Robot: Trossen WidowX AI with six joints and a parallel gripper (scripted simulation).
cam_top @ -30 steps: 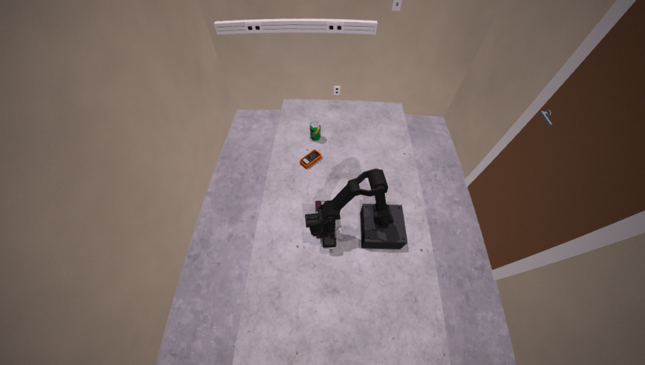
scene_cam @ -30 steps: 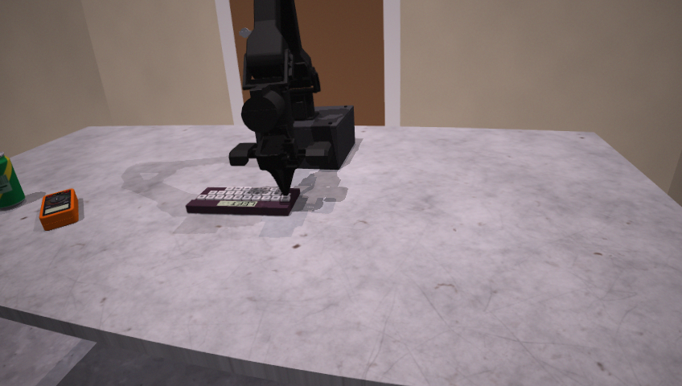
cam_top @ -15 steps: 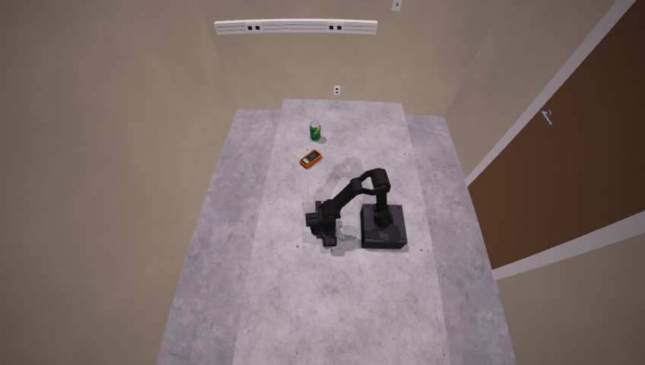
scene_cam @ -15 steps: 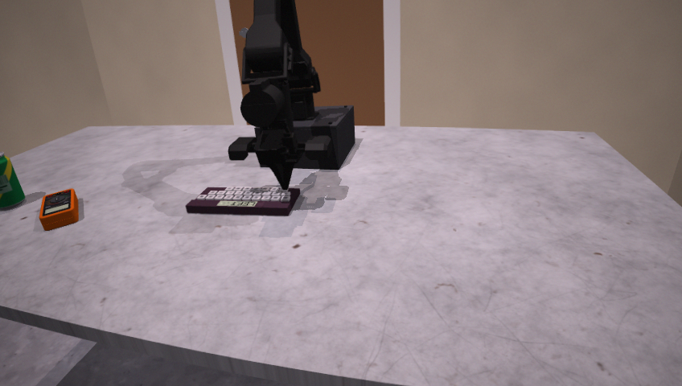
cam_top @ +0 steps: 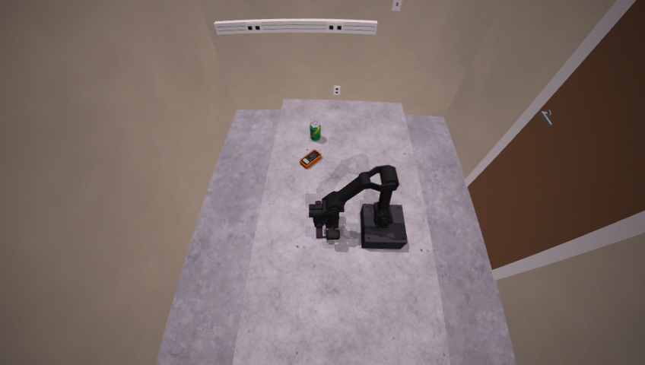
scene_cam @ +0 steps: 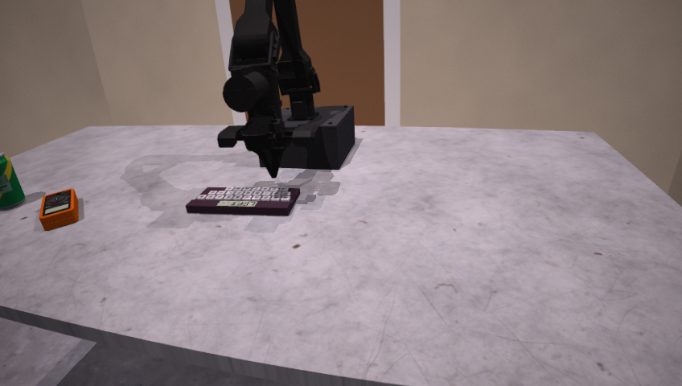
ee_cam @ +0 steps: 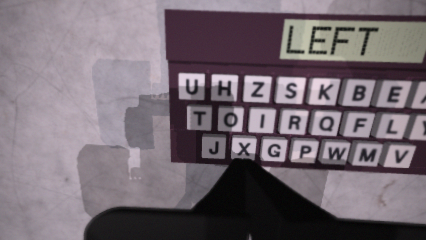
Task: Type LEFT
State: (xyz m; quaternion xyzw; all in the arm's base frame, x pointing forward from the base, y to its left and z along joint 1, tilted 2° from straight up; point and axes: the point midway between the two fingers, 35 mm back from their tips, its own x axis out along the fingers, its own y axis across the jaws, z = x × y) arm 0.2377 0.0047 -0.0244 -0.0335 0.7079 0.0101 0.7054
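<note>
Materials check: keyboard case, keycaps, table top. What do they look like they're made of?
Keyboard case: likely matte plastic, flat maroon with no glare.
Keycaps: probably plastic, off-white blocks with printed black letters and a slight sheen.
Table: looks like polished stone or concrete, mottled grey with fine scratches and soft shadows; could be laminate.

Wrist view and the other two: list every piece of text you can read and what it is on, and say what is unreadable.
"LEFT": on the display of the keyboard.
"U H Z S K B E": top row of keys.
"T O I R Q F L": middle row; a further key is cut off.
"J X G P W M V": bottom row.
Green can and orange meter: markings too small to read.
</note>
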